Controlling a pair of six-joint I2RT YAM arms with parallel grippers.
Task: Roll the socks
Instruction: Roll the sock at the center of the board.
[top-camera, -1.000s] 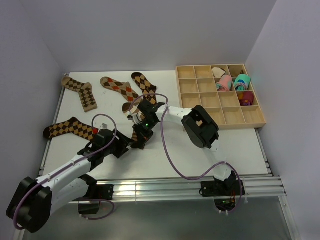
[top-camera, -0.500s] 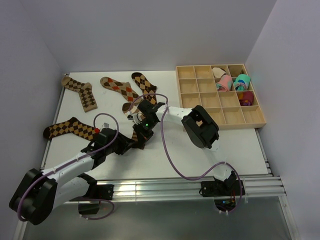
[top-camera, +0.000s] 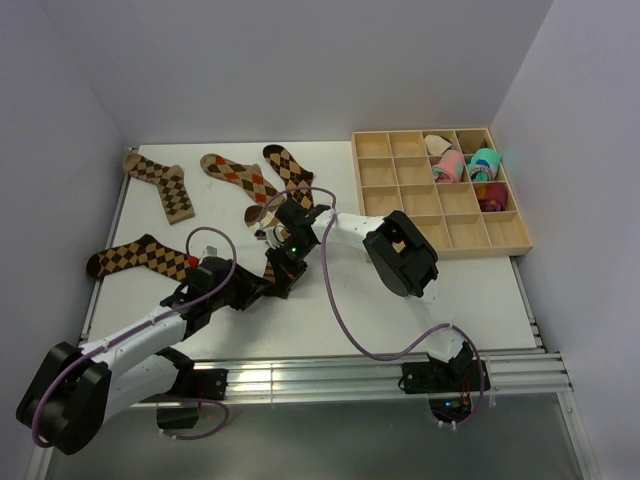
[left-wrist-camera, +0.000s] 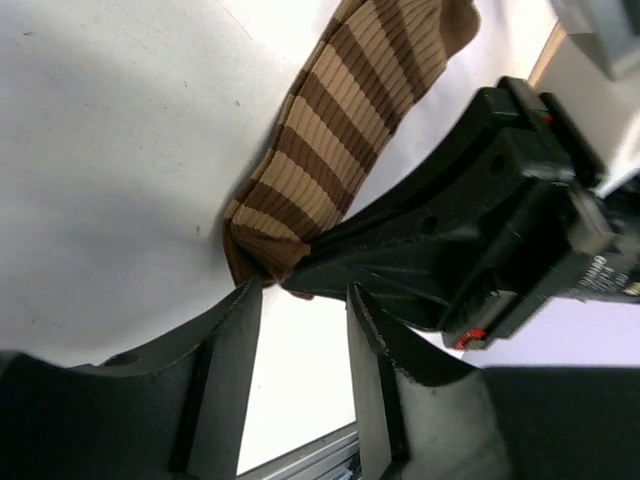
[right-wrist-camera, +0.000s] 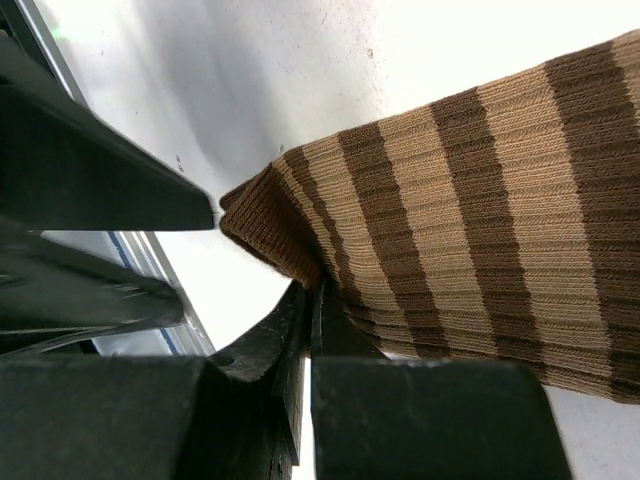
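The brown-and-cream striped sock lies on the white table, mostly hidden under the right arm in the top view. My right gripper is shut on this sock's brown end edge, low at the table. My left gripper is open, its fingertips right at the same end of the sock, facing the right gripper; it shows in the top view too. Argyle socks lie flat at the back left, back middle, beside it and at the left.
A wooden compartment tray stands at the back right with pink and teal rolled bundles in its far right cells. A purple cable loops over the table by the right arm. The table's near metal rail runs along the front.
My left gripper has closed partway, near the sock's end. The right gripper keeps its hold on the striped sock.
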